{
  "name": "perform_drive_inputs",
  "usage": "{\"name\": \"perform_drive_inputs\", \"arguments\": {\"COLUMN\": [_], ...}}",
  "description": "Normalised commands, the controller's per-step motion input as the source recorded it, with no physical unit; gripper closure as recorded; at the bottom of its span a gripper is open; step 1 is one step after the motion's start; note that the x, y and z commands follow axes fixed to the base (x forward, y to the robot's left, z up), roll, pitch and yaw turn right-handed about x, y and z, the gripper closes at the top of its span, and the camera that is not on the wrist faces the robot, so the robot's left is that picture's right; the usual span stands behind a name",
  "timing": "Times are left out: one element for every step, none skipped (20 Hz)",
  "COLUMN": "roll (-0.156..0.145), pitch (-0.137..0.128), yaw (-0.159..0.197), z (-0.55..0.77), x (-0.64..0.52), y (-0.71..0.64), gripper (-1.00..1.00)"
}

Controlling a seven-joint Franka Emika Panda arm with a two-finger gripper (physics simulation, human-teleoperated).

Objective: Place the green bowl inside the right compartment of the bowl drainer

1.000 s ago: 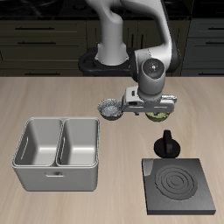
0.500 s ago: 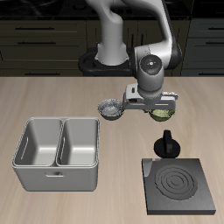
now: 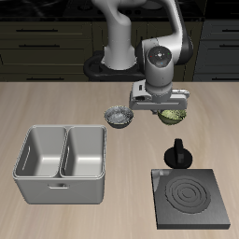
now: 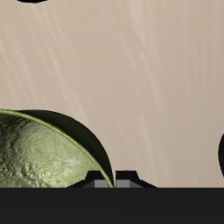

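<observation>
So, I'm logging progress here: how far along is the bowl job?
Early. The green bowl seems gripped and lifted: the gripper sits right over it, and the wrist view shows it close beneath with table beyond, and the fingertips closed on its rim. Left to do: carry it to the bowl drainer and release it in the right compartment, which looks empty.

The green bowl (image 3: 171, 116) is showing an olive, mottled, leafy inside with a light green rim. The other bowl (image 3: 119, 117) is showing a grey-and-white pattern. The bowl drainer (image 3: 62, 164) is looking plain light grey, the stove plate (image 3: 191, 198) dark grey with dark rings, the table (image 3: 56, 103) beige wood grain.
</observation>
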Motion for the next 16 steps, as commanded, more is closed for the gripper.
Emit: {"name": "perform_drive_inputs", "arguments": {"roll": [0.004, 0.000, -0.049, -0.008, 0.032, -0.064, 0.022, 0.004, -0.023, -0.032, -0.040, 0.006, 0.017, 0.001, -0.053, 0.008], "pitch": [-0.123, 0.000, -0.327, -0.081, -0.074, -0.099, -0.028, -0.059, -0.082, -0.069, -0.078, -0.025, -0.042, -0.034, -0.065, -0.061], "yaw": [0.043, 0.000, 0.087, 0.005, 0.011, 0.033, -0.009, 0.010, 0.002, -0.003, 0.009, 0.025, 0.018, 0.022, -0.003, -0.008], "z": [0.61, 0.00, 1.78, 0.53, 0.48, 0.46, 0.26, 0.39, 0.39, 0.46, 0.29, 0.28, 0.30, 0.25, 0.38, 0.42], "x": [-0.15, 0.00, -0.34, -0.09, -0.07, -0.12, -0.09, -0.12, -0.11, -0.15, -0.11, -0.09, -0.07, -0.08, -0.18, -0.10], "y": [-0.05, 0.00, -0.29, -0.14, -0.07, -0.16, -0.01, -0.10, -0.07, -0.14, -0.03, -0.02, 0.02, -0.06, -0.12, -0.01], "gripper": [1.00, 1.00, 1.00, 1.00, 1.00, 1.00, 1.00, 1.00, 1.00, 1.00, 1.00, 1.00, 1.00, 1.00, 1.00, 1.00]}}
